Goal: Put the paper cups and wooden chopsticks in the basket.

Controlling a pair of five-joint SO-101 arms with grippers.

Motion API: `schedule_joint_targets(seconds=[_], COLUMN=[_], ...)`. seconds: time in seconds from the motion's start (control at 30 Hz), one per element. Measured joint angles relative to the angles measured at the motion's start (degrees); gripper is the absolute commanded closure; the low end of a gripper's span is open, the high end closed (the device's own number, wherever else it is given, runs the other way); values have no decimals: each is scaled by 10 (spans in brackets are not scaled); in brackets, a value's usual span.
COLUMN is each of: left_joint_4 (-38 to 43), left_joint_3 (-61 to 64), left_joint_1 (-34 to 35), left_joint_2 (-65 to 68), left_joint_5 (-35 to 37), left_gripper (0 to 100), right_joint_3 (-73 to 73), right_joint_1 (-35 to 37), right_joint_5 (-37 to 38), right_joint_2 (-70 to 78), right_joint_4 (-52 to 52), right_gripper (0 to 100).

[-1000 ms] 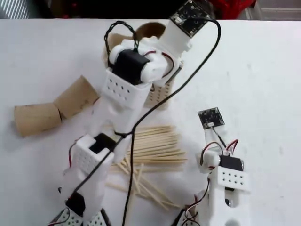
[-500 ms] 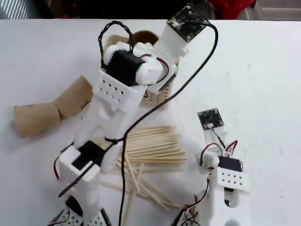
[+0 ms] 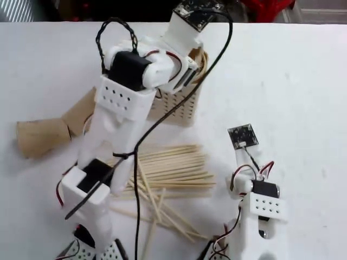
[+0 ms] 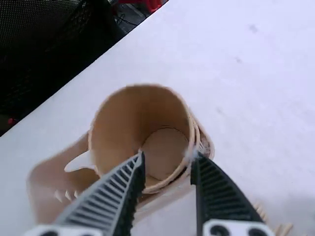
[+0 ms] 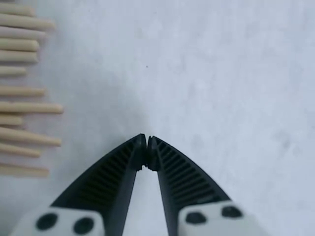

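Presently we find one paper cup mouth-up in the basket, with the left gripper spread above its rim. A second cup and third cup lie sideways, end to end. The chopsticks run mostly left-right, a few crossing diagonally; they overlap too much to count. The right gripper is closed over the table.

**On the white surface**

A pale basket stands near the far edge; two brown paper cups lie on their sides, touching end to end; wooden chopsticks lie in the middle, some crossed.
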State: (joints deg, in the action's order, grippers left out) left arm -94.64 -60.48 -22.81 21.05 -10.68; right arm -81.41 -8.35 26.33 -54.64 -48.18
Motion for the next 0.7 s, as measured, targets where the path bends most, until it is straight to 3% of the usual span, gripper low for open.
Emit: schedule_joint_targets(seconds=[0.3, 0.57, 0.7], left_joint_4=[2, 83, 97], left_joint_3=[-61, 98, 111], left_joint_1=[10, 62, 62], left_joint_2=[-1, 14, 25], left_joint_5=[0, 0, 0], left_gripper=[831, 831, 831], right_joint_3=[0, 0, 0], right_joint_1=[0, -1, 0], right_joint_5=[0, 0, 0], right_joint_2=[0, 0, 0], right_joint_4=[0, 0, 0], right_gripper=[981, 981, 981])
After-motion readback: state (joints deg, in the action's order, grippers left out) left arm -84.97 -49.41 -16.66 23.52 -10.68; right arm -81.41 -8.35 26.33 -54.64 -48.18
